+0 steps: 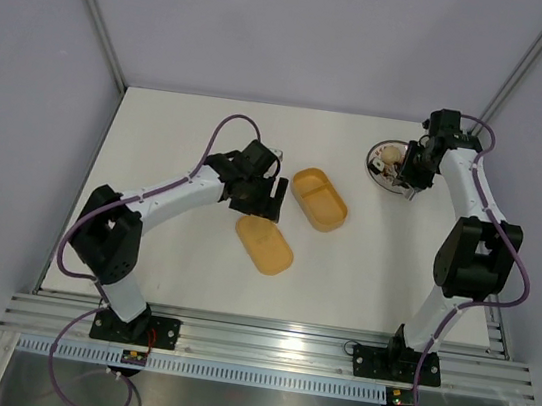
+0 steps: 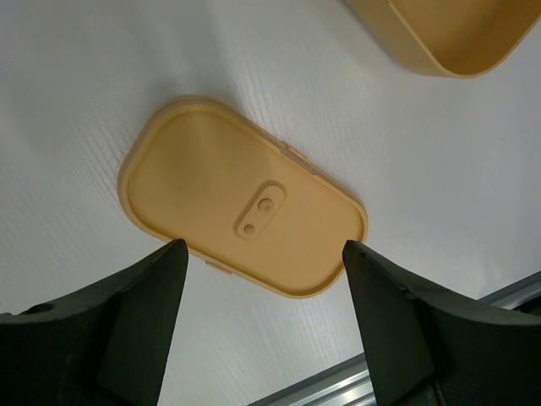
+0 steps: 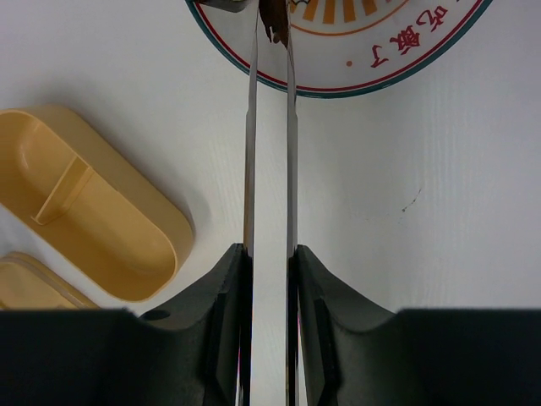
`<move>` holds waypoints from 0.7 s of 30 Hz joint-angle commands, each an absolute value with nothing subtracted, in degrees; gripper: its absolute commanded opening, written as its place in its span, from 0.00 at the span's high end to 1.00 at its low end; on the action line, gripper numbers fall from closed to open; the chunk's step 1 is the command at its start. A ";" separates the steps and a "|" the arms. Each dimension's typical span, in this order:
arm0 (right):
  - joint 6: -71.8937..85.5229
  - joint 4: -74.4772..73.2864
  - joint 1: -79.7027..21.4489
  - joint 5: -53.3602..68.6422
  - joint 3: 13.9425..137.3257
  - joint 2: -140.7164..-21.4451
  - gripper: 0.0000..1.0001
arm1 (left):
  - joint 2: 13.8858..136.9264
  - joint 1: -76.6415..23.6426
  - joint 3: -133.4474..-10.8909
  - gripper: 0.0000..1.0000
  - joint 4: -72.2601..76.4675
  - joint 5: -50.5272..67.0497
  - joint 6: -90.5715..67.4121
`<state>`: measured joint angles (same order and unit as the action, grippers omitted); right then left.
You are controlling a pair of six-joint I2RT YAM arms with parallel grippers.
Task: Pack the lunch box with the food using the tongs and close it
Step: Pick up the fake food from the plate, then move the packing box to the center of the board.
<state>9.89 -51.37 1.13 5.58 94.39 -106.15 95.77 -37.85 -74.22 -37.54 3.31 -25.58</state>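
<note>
The right pincer (image 3: pixel 270 251) is clenched on the tongs (image 3: pixel 250 144), its two black fingers pressing the slim silver arms nearly parallel. In the right wrist view the tongs run straight up the middle of the frame to the top edge. There their tips nip a dark brown piece of food (image 3: pixel 273 21) over the near rim of the patterned plate (image 3: pixel 397 46). In the top view this plate sits at the upper right of the white table (image 1: pixel 190 131), with beige pieces (image 1: pixel 390 162) on it.

The lunch box (image 1: pixel 319 200) lies open near the middle of the top view, well apart from the plate. Its inner divider (image 3: pixel 63 190) shows at the left of the right wrist view.

The lid (image 2: pixel 245 194) lies flat on the table just below and left of the box, close beside it. The left pincer (image 2: pixel 264 247) hangs released above the lid, fingers spread wide and gripping nothing.
</note>
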 commanded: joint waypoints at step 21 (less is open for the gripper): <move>10.37 -52.73 0.35 4.57 98.09 -96.77 1.00 | 100.98 -39.72 -79.80 0.22 -34.28 8.26 -27.25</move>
<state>10.31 -52.77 0.75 5.41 95.57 -100.40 100.29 -39.22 -76.53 -36.32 6.31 -26.85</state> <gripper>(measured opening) 0.349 0.779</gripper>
